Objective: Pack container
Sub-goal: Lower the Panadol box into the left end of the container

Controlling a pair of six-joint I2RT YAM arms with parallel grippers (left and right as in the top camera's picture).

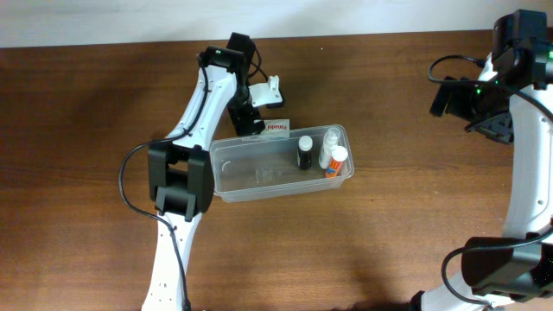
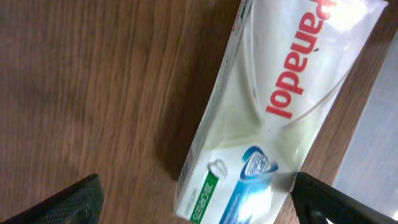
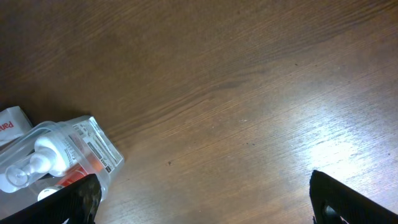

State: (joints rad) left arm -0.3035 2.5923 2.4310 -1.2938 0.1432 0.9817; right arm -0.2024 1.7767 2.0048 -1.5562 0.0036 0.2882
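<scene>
Container [image 1: 251, 177] holds bottles [image 1: 305, 153]; box [image 1: 276, 128] at its 12 o'clock, between the left gripper's [image 2: 196, 186] spread jaws; right gripper [image 3: 204, 180] gapes too.

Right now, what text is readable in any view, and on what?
"Panadol": red letters on the white cardboard box, left wrist view; the same word is tiny in the overhead view.
"Pa": cut off at the frame edge, same box, right wrist view.
Green and blue panel on the box: blurred, unreadable.
Printed label inside the clear plastic container: too small to read.
</scene>
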